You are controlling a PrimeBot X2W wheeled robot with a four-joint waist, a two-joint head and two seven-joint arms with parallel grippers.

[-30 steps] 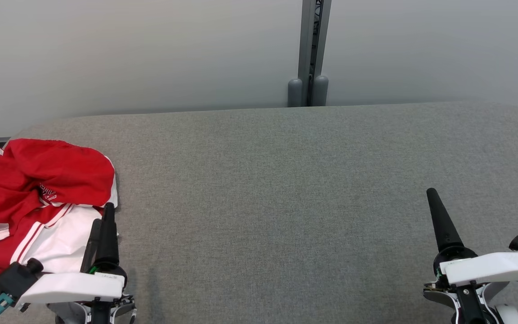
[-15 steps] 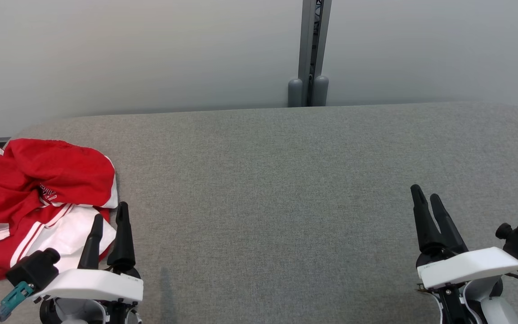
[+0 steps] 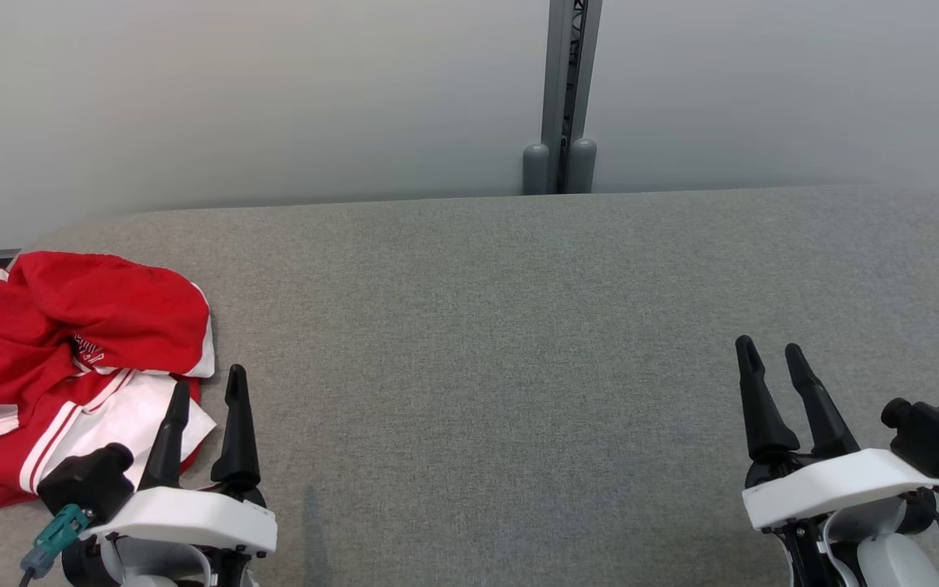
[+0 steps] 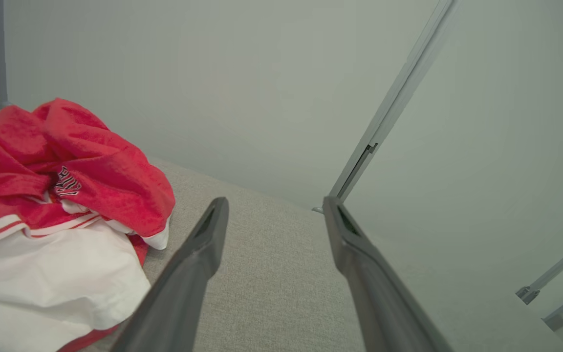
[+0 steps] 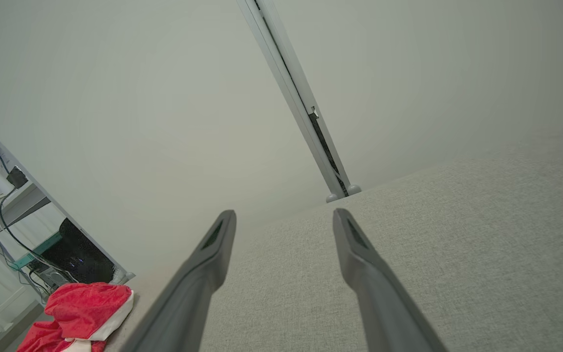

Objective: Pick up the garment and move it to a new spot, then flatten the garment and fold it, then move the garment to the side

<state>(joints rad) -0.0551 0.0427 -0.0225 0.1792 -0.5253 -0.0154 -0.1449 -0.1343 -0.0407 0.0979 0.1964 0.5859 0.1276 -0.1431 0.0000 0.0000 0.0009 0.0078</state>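
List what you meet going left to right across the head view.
red and white garment → left gripper, open → grey post behind the table → right gripper, open

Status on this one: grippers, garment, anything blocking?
Left gripper open, empty, at edge of garment. Right gripper open, empty, over bare table. Garment crumpled at table's left end. No obstruction seen.

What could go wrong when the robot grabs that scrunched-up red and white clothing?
The garment is bunched in layers, so the open left gripper might pinch one fold and lift a tangle. It lies at the left end of the table; a nudge might push it off. The right gripper is far away, so help would be slow.
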